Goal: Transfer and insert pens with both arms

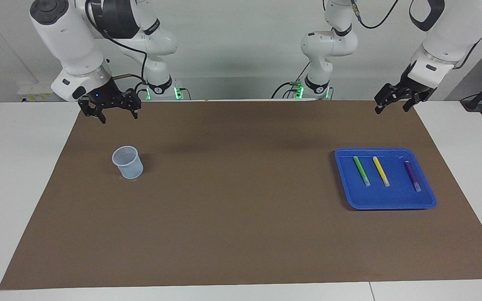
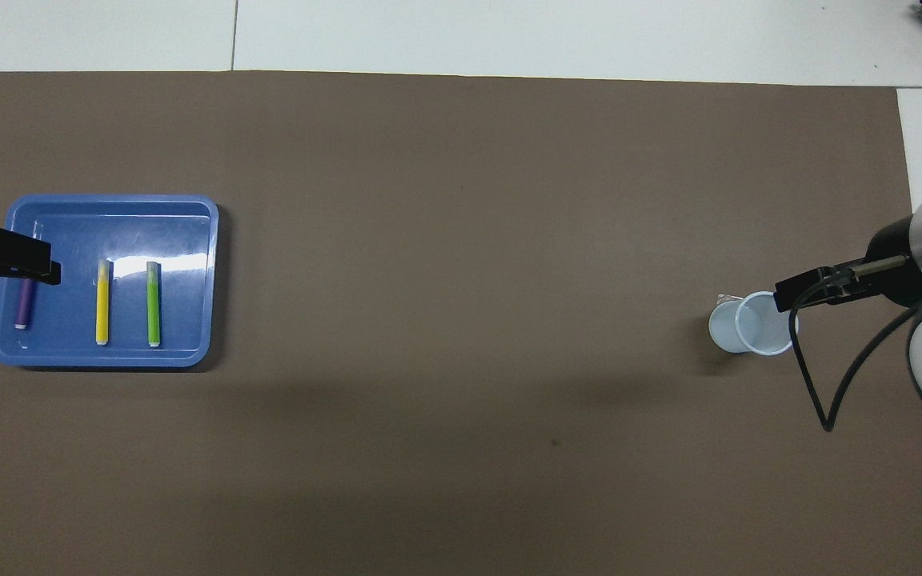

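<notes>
Tray [image 1: 385,204]: lay toward left arm's end, held three pens [image 1: 379,171] side by side | Cup [image 1: 128,162]: stood upright toward right arm's end, well apart | Both on mat [image 1: 241,234]

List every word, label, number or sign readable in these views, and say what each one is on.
None can be read.
Right arm: a dark band near its joint carries small lettering, too small to read.
Green pen, yellow pen, purple pen: no print visible.
Blue tray and pale cup: no markings visible.
</notes>
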`<state>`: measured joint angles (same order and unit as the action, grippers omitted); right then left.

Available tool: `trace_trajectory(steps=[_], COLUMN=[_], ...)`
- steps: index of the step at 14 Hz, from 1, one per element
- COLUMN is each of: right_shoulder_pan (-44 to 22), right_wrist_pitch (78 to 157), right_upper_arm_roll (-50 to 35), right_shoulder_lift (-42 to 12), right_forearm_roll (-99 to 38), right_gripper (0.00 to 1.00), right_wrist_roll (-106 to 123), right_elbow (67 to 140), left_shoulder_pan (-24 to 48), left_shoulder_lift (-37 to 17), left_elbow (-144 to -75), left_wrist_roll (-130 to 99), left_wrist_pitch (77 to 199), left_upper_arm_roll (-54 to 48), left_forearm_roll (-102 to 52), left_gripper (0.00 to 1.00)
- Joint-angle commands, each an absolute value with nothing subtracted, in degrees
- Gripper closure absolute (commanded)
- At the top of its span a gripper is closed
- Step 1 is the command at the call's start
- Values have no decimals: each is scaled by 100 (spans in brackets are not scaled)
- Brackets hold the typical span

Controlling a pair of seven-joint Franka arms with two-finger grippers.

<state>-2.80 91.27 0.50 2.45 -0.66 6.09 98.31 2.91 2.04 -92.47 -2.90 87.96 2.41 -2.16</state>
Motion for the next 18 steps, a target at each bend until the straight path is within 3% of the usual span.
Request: trace_trajectory(steps=[1, 18], right_shoulder_pan=[-255, -255], right_wrist_pitch=[9097, 9097], right_upper_arm_roll=[62, 62], right_shoulder_lift=[237, 237], right_forearm_roll=[-123, -123], right_gripper=[0, 0], right_wrist_roll=[686, 686], right_elbow=[9791, 9791], left_shoulder_pan=[220, 202], left_shoulder_lift=[132, 255], left_elbow=[-9088, -9246], left_wrist_roll=[-246, -316], left_wrist_pitch=[8710, 9017], left_upper_arm_roll=[228, 255], left_forearm_roll=[-343, -325], left_gripper=[0, 0])
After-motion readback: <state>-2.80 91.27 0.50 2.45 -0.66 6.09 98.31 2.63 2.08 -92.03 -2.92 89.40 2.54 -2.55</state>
